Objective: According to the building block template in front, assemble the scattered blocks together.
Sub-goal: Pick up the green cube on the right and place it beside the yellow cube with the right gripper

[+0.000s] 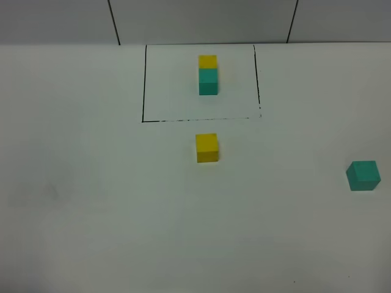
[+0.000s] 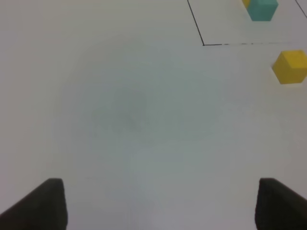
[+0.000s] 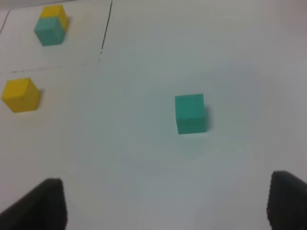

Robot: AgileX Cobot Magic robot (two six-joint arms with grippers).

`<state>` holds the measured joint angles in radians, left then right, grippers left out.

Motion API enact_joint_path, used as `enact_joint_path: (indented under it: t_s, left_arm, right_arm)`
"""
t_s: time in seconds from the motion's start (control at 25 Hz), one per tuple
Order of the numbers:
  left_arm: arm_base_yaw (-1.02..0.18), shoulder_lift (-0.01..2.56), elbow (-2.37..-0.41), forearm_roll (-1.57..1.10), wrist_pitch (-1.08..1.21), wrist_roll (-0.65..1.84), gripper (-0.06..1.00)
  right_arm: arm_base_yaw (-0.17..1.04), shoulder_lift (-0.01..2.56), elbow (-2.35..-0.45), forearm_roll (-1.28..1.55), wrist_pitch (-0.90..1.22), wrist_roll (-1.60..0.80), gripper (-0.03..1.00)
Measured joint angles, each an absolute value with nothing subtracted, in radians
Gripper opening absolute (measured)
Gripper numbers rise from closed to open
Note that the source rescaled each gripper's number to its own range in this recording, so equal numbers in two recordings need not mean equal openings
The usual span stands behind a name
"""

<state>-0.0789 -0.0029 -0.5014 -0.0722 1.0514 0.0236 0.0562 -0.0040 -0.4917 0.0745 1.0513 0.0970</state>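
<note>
The template (image 1: pixel 208 74) is a yellow cube joined to a teal cube inside a black-line rectangle at the back middle of the table. It also shows in the left wrist view (image 2: pixel 262 9) and in the right wrist view (image 3: pixel 51 25). The loose yellow cube (image 1: pixel 207 148) sits just in front of the rectangle, also seen from both wrists (image 2: pixel 290 66) (image 3: pixel 20 95). The loose teal cube (image 1: pixel 363 176) lies at the far right, ahead of my right gripper (image 3: pixel 165 203) in its wrist view (image 3: pixel 190 113). My left gripper (image 2: pixel 160 203) and my right gripper are open and empty. Neither arm shows in the high view.
The white table (image 1: pixel 110 201) carries only the black-line rectangle (image 1: pixel 143 91) and the cubes. A wall with dark seams (image 1: pixel 113 21) rises behind the table's back edge.
</note>
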Motion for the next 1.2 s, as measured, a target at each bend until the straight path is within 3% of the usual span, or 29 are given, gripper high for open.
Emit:
enact_joint_path:
  t_s: [1.2]
  left_arm:
    - [-0.024,-0.003,-0.501,-0.073,1.051,0.024,0.66]
  right_arm:
    - [0.056,-0.004,-0.492,0.075,1.051,0.097,0.71]
